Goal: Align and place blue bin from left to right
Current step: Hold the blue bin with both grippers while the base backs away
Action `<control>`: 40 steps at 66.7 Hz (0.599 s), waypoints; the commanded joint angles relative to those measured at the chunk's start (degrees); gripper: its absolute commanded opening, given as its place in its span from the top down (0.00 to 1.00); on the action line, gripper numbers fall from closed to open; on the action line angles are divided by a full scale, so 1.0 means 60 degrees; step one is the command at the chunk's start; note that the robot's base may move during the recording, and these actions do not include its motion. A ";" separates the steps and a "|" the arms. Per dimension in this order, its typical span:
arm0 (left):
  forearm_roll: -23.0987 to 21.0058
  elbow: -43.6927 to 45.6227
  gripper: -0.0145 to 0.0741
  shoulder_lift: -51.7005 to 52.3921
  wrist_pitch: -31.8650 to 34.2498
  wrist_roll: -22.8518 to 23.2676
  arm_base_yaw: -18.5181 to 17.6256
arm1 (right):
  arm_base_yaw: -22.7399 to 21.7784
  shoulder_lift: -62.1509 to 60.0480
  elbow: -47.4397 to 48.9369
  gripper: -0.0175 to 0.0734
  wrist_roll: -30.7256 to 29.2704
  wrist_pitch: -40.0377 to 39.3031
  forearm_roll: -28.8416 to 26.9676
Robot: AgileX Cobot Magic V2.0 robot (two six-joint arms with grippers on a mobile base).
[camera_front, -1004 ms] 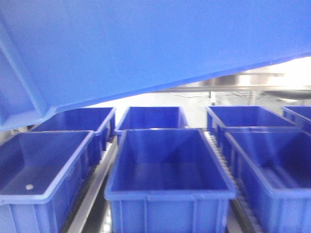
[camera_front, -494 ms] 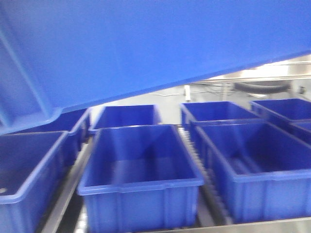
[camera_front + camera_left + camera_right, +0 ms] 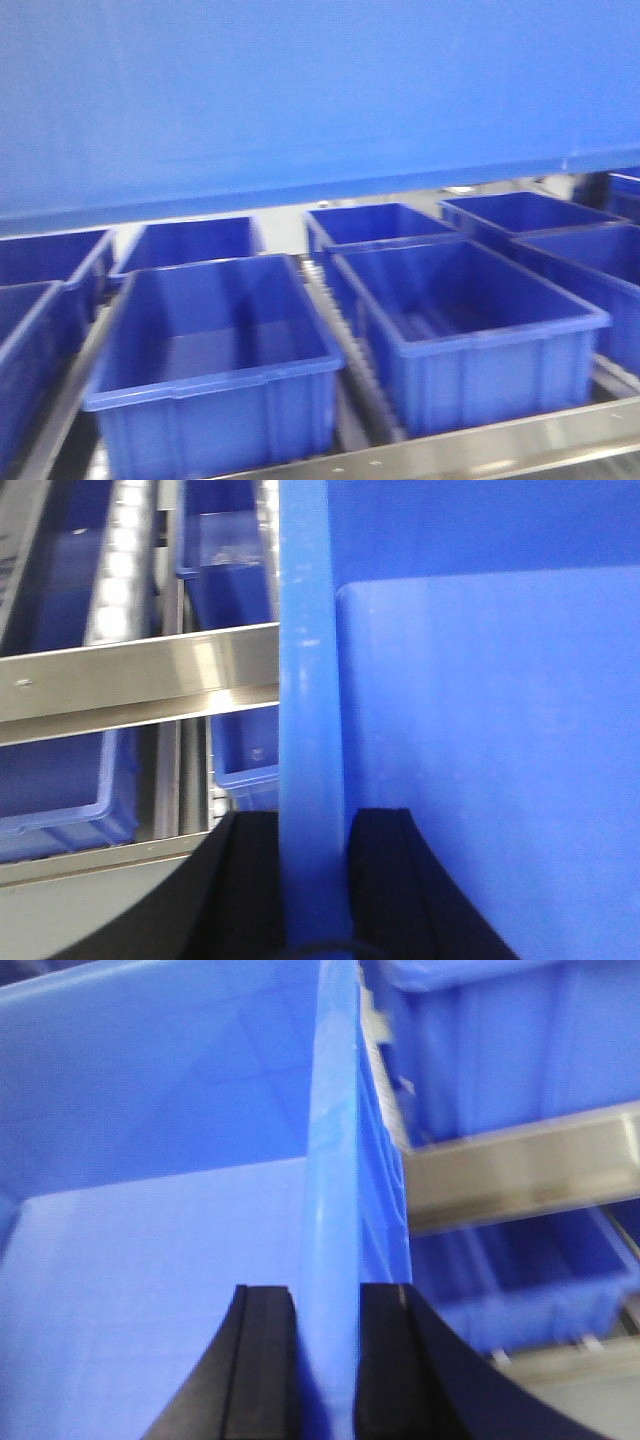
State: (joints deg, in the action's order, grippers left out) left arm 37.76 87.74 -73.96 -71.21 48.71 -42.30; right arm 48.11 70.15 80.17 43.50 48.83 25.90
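Note:
The blue bin (image 3: 300, 100) hangs close in front of the front camera, and its smooth bright-blue wall fills the whole upper half of the view with a level lower edge. In the left wrist view my left gripper (image 3: 315, 820) is shut on the bin's thick rim (image 3: 310, 680), one black finger on each side of it. My right gripper (image 3: 325, 1295) is shut the same way on the bin's opposite rim (image 3: 332, 1110), with the bin's pale inner wall to its left.
Below the held bin, several smaller deep-blue bins (image 3: 215, 340) (image 3: 460, 310) stand in rows on roller racks. A metal rail (image 3: 480, 445) runs along the rack's front edge. Metal bars (image 3: 140, 675) (image 3: 520, 1175) and more bins show beneath both wrists.
The held bin's lower edge went from sloping to level and now spans the full width. The racked bins have slid leftward in the view, and the front rail has come into sight.

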 commanded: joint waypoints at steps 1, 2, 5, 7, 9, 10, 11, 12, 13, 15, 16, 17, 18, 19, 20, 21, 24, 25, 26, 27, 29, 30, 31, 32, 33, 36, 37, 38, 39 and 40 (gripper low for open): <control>0.0016 0.0094 0.96 0.0067 0.1293 -0.0012 -0.0144 | 0.0119 -0.0128 0.0116 0.89 -0.0077 -0.0570 -0.0344; 0.0016 0.0094 0.96 0.0067 0.1293 -0.0012 -0.0144 | 0.0119 -0.0128 0.0116 0.89 -0.0077 -0.0510 -0.0386; 0.0016 0.0094 0.96 0.0067 0.1293 -0.0012 -0.0144 | 0.0119 -0.0128 0.0116 0.89 -0.0077 -0.0335 -0.0546; 0.0016 0.0094 0.96 0.0067 0.1293 -0.0012 -0.0144 | 0.0119 -0.0128 0.0116 0.89 -0.0077 -0.0256 -0.0644; 0.0016 0.0094 0.96 0.0067 0.1293 -0.0012 -0.0144 | 0.0119 -0.0128 0.0116 0.89 -0.0077 -0.0211 -0.0689; 0.0016 0.0094 0.96 0.0067 0.1293 -0.0012 -0.0144 | 0.0119 -0.0128 0.0116 0.89 -0.0077 -0.0186 -0.0690; 0.0016 0.0094 0.96 0.0067 0.1293 -0.0012 -0.0144 | 0.0119 -0.0128 0.0116 0.89 -0.0077 -0.0164 -0.0715; 0.0016 0.0094 0.96 0.0067 0.1293 -0.0012 -0.0144 | 0.0119 -0.0128 0.0116 0.89 -0.0077 -0.0111 -0.0737; 0.0016 0.0094 0.96 0.0067 0.1293 -0.0012 -0.0144 | 0.0119 -0.0128 0.0116 0.89 -0.0077 -0.0111 -0.0737; 0.0016 0.0094 0.96 0.0067 0.1293 -0.0012 -0.0144 | 0.0119 -0.0128 0.0116 0.89 -0.0077 0.0016 -0.0777; 0.0016 0.0094 0.96 0.0067 0.1293 -0.0012 -0.0144 | 0.0119 -0.0128 0.0116 0.89 -0.0077 0.0066 -0.0777; 0.0016 0.0094 0.96 0.0067 0.1293 -0.0012 -0.0144 | 0.0119 -0.0128 0.0116 0.89 -0.0077 0.0121 -0.0777; 0.0016 0.0094 0.96 0.0067 0.1293 -0.0012 -0.0144 | 0.0119 -0.0128 0.0116 0.89 -0.0077 0.0165 -0.0777; 0.0016 0.0094 0.96 0.0067 0.1293 -0.0012 -0.0144 | 0.0119 -0.0128 0.0116 0.89 -0.0077 0.0220 -0.0777; 0.0016 0.0094 0.96 0.0067 0.1293 -0.0012 -0.0144 | 0.0119 -0.0128 0.0116 0.89 -0.0077 0.0272 -0.0781; 0.0016 0.0094 0.96 0.0067 0.1293 -0.0012 -0.0144 | 0.0119 -0.0128 0.0116 0.89 -0.0077 0.0322 -0.0798; 0.0016 0.0094 0.96 0.0067 0.1293 -0.0012 -0.0144 | 0.0119 -0.0128 0.0116 0.89 -0.0077 0.0532 -0.0842; 0.0016 0.0094 0.96 0.0067 0.1293 -0.0012 -0.0144 | 0.0119 -0.0128 0.0116 0.89 -0.0077 0.0606 -0.0842; 0.0016 0.0094 0.96 0.0067 0.1293 -0.0012 -0.0144 | 0.0119 -0.0128 0.0116 0.89 -0.0077 0.0660 -0.0842; 0.0016 0.0094 0.96 0.0067 0.1293 -0.0012 -0.0144 | 0.0119 -0.0128 0.0116 0.89 -0.0077 0.0681 -0.0842; 0.0016 0.0094 0.96 0.0067 0.1293 -0.0012 -0.0144 | 0.0119 -0.0128 0.0116 0.89 -0.0077 0.0727 -0.0842; 0.0016 0.0094 0.96 0.0067 0.1293 -0.0012 -0.0144 | 0.0119 -0.0128 0.0116 0.89 -0.0077 0.0727 -0.0842; 0.0016 0.0094 0.96 0.0067 0.1293 -0.0012 -0.0144 | 0.0119 -0.0128 0.0116 0.89 -0.0077 0.0727 -0.0842; 0.0016 0.0094 0.96 0.0067 0.1293 -0.0012 -0.0144 | 0.0119 -0.0128 0.0116 0.89 -0.0077 0.0727 -0.0842; 0.0016 0.0094 0.96 0.0067 0.1293 -0.0012 -0.0144 | 0.0119 -0.0128 0.0116 0.89 -0.0077 0.0727 -0.0842; 0.0016 0.0094 0.96 0.0067 0.1293 -0.0012 -0.0144 | 0.0119 -0.0128 0.0116 0.89 -0.0077 0.0728 -0.0877; 0.0016 0.0094 0.96 0.0067 0.1293 -0.0012 -0.0144 | 0.0119 -0.0128 0.0116 0.89 -0.0077 0.0728 -0.0890; 0.0016 0.0094 0.96 0.0067 0.1293 -0.0012 -0.0144 | 0.0119 -0.0128 0.0116 0.89 -0.0077 0.0728 -0.0919; 0.0016 0.0094 0.96 0.0067 0.1293 -0.0012 -0.0144 | 0.0119 -0.0128 0.0116 0.89 -0.0077 0.0728 -0.0938; 0.0016 0.0094 0.96 0.0067 0.1293 -0.0012 -0.0144 | 0.0119 -0.0128 0.0116 0.89 -0.0077 0.0745 -0.0962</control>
State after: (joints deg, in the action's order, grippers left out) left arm 37.12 87.74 -73.96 -69.80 48.25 -42.30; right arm 48.21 70.15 80.17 43.50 57.53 21.05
